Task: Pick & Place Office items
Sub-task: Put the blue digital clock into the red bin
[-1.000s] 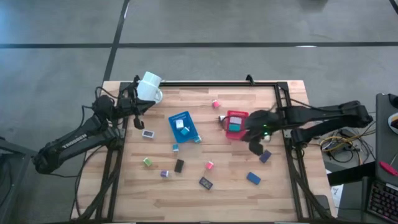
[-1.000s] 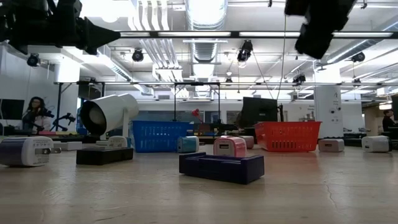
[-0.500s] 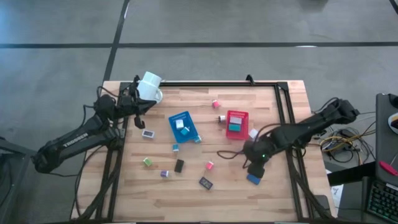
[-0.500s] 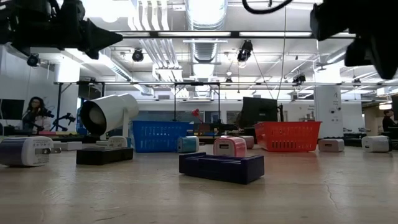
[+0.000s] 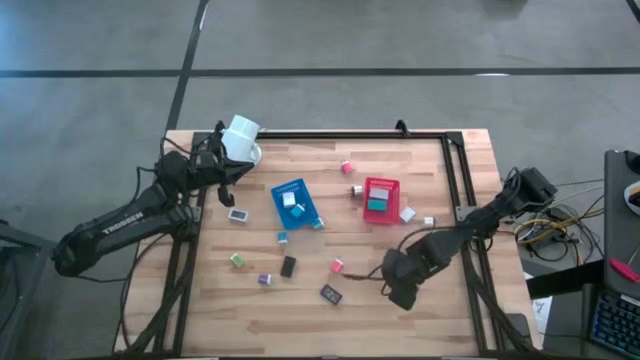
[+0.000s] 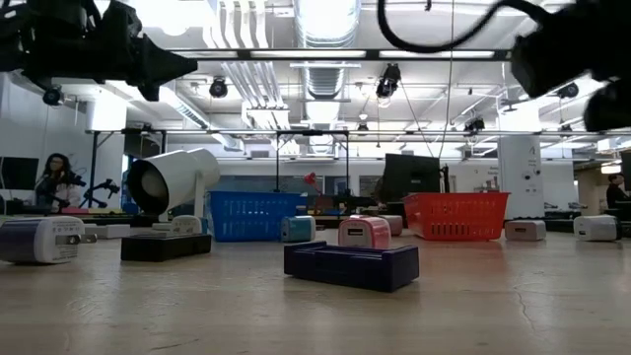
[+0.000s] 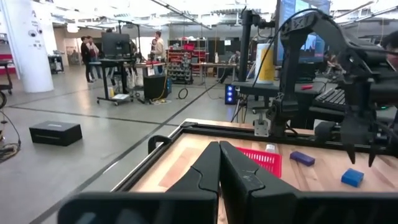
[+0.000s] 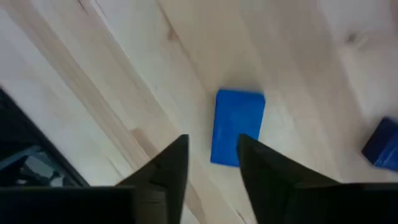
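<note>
Your right gripper (image 8: pixel 211 163) hangs with its fingers parted, empty, over the flat blue rectangular block (image 8: pixel 237 127) near the table's front right. It seems off-centre; descend so and a finger could knock the block away.

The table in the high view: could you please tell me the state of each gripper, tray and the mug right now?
Left gripper: shut, holding nothing, waiting near the mug.
Right gripper: open, above a blue block, not gripping it.
White mug: lying on its side at the table's far left corner.
Blue tray: flat, a white item in it.
Red tray: flat, a teal item in it.
</note>
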You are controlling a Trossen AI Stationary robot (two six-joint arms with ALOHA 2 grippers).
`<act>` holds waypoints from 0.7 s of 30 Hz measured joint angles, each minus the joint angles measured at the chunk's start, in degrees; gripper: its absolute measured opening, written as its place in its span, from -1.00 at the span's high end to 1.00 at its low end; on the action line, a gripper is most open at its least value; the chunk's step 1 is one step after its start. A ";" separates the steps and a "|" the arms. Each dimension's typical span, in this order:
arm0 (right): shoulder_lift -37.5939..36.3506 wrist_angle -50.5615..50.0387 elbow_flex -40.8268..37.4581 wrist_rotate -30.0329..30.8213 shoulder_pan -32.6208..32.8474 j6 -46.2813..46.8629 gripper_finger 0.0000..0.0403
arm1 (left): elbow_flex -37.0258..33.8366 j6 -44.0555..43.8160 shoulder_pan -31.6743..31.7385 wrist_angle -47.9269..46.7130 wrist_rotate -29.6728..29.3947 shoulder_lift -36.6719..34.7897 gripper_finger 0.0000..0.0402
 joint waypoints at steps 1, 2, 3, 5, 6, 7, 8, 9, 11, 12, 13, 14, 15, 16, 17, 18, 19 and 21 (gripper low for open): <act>0.68 -0.14 -0.04 -0.09 0.29 0.19 0.21 | 0.00 -0.15 0.00 0.02 0.01 0.28 0.95; 1.41 -0.26 -0.04 -0.11 0.44 0.23 0.14 | 0.00 -0.19 0.00 0.02 0.01 0.58 0.95; 2.03 -0.39 -0.04 -0.09 0.50 0.37 0.08 | 0.00 -0.20 0.00 0.01 0.01 0.87 0.95; 3.06 -0.63 -0.07 0.11 0.92 1.21 -0.03 | 0.00 -0.20 -0.02 0.04 0.06 1.35 0.95; 3.63 -0.65 -0.07 0.13 1.04 1.33 -0.07 | 0.00 -0.20 -0.02 0.17 0.06 1.59 0.95; 4.27 -0.72 -0.07 0.29 1.22 1.35 -0.11 | 0.00 -0.20 -0.02 0.30 0.06 1.74 0.95; 4.78 -1.28 -0.07 0.73 1.42 1.46 -0.15 | -0.01 -0.20 -0.02 0.32 0.06 1.86 0.95; 5.35 -2.08 -0.07 1.48 1.71 1.70 -0.18 | -0.02 -0.21 -0.02 0.40 0.07 1.98 0.95; 6.25 -3.01 -0.12 2.76 1.91 1.77 -0.24 | -0.04 -0.39 -0.02 0.46 0.07 2.01 0.95; 6.71 -2.96 -0.24 3.36 2.06 1.76 -0.26 | -0.04 -0.39 -0.02 0.60 0.08 2.00 0.95; 7.18 -2.89 -0.31 3.50 2.11 1.76 -0.28 | -0.04 -0.39 -0.02 0.84 0.08 2.00 0.95; 7.72 -2.78 -0.33 3.54 2.15 1.72 -0.29 | -0.04 -0.39 -0.02 0.89 0.08 2.00 0.95; 8.11 -2.59 -0.28 3.51 2.17 1.74 -0.30 | -0.04 -0.38 -0.02 0.89 0.08 2.00 0.95; 8.40 -2.59 -0.27 3.34 2.19 1.74 -0.31 | -0.04 -0.39 -0.02 0.89 0.07 2.00 0.95; 8.63 -2.55 -0.23 3.05 2.19 1.67 -0.32 | -0.04 -0.39 -0.02 0.89 0.08 2.00 0.95; 8.87 -2.36 -0.22 2.81 2.19 1.61 -0.32 | -0.04 -0.39 -0.02 0.89 0.08 2.00 0.95; 9.23 -2.12 -0.29 2.89 2.19 1.68 -0.33 | -0.04 -0.39 -0.02 0.89 0.07 2.00 0.95; 10.23 -2.77 -0.72 3.04 2.19 1.69 -0.33 | -0.04 -0.46 -0.02 0.89 0.06 2.00 0.95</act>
